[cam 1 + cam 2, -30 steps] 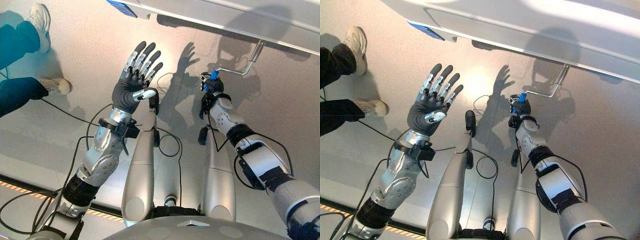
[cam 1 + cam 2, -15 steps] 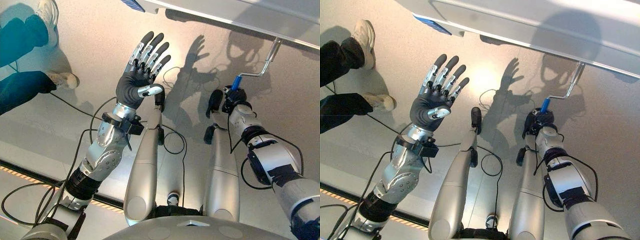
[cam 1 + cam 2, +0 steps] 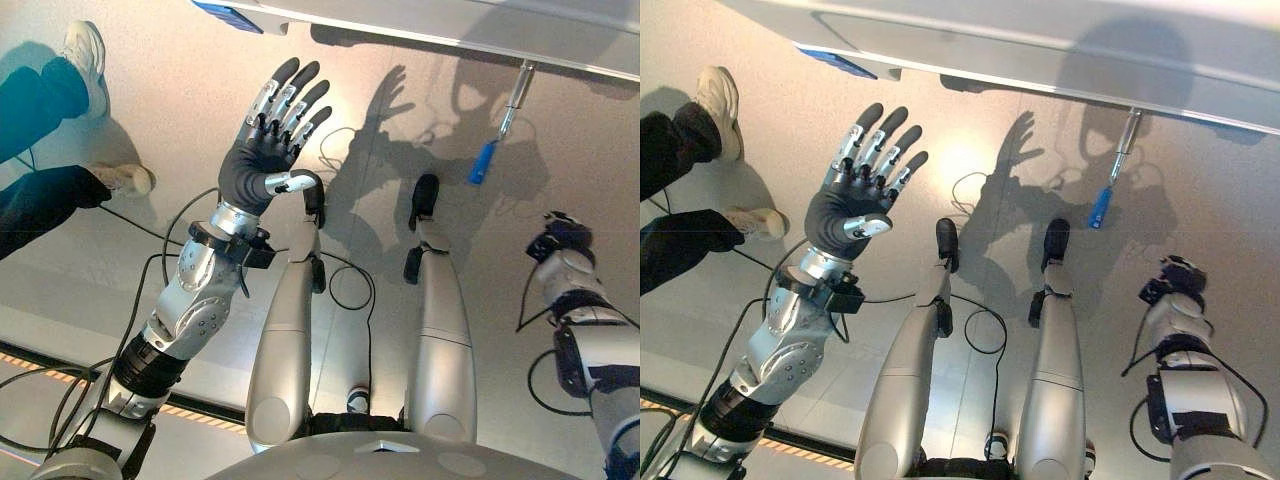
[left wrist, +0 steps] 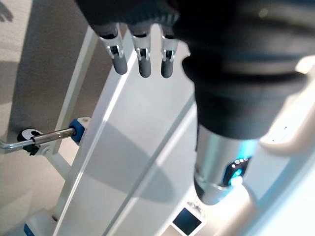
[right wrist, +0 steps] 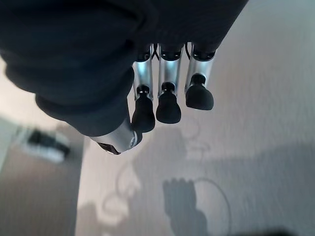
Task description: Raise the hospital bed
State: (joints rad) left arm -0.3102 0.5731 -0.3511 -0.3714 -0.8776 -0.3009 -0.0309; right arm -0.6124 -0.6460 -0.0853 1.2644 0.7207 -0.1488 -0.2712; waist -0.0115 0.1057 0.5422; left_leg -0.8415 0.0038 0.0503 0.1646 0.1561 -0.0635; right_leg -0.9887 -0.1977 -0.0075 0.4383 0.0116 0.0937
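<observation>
The white hospital bed frame [image 3: 450, 25] runs along the top of the eye views. Its metal crank [image 3: 518, 88] hangs down from the frame, and the blue grip [image 3: 484, 162] [image 3: 1100, 207] at its end is free. My right hand [image 3: 562, 240] [image 3: 1170, 278] is low at the right, well away from the grip. In the right wrist view its fingers [image 5: 168, 105] are loose over bare floor and hold nothing. My left hand [image 3: 268, 150] [image 3: 853, 192] is held up with its fingers spread. The left wrist view shows its fingers [image 4: 140, 64] before the bed frame [image 4: 128, 162].
A person's legs and light shoes [image 3: 85, 50] stand at the far left on the grey floor. A blue label [image 3: 232, 12] sits on the bed's edge. The left wrist view shows a metal rod with a blue collar [image 4: 74, 130] on the frame.
My right hand has let go of the blue grip and drawn back to the lower right. The crank now hangs straight down. The left hand stays raised.
</observation>
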